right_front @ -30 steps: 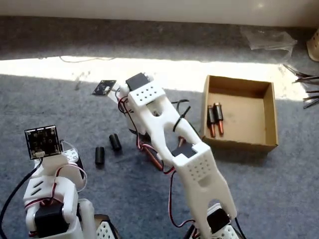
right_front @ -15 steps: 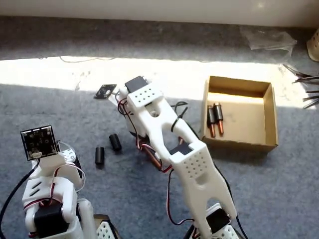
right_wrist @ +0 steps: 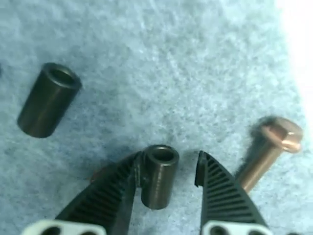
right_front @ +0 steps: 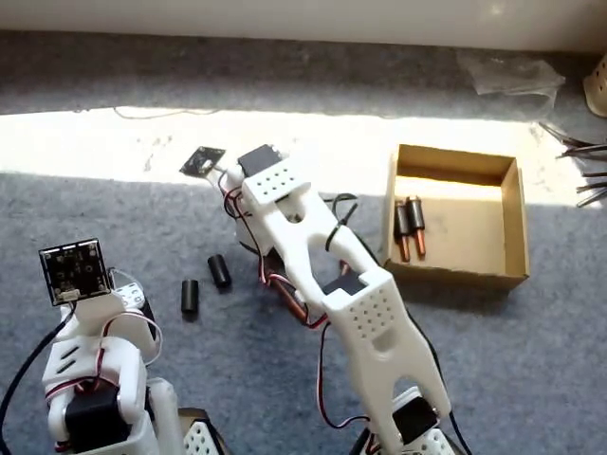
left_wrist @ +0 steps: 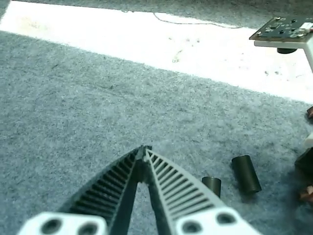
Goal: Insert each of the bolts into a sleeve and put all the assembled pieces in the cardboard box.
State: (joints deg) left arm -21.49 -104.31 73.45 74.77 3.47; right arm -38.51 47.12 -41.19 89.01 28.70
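Between parted right fingers (right_wrist: 218, 196) lies a dark hollow sleeve (right_wrist: 158, 180), left fingers (left_wrist: 116, 182) closed.

The right arm (right_front: 365, 318) and left arm (right_front: 95, 374) were white plastic with hole-dotted panels; servos (right_front: 261, 154) were black; cables (right_front: 281, 282) red, white, black; fingers (left_wrist: 117, 181) black, ribbed.

The grey carpet (right_front: 95, 209) bears a sleeve (right_front: 191, 297) beside a second sleeve (right_front: 220, 271) mid-surface, a box (right_front: 455, 273) toward its right edge, and a bag (right_front: 507, 71) at the far-right corner.
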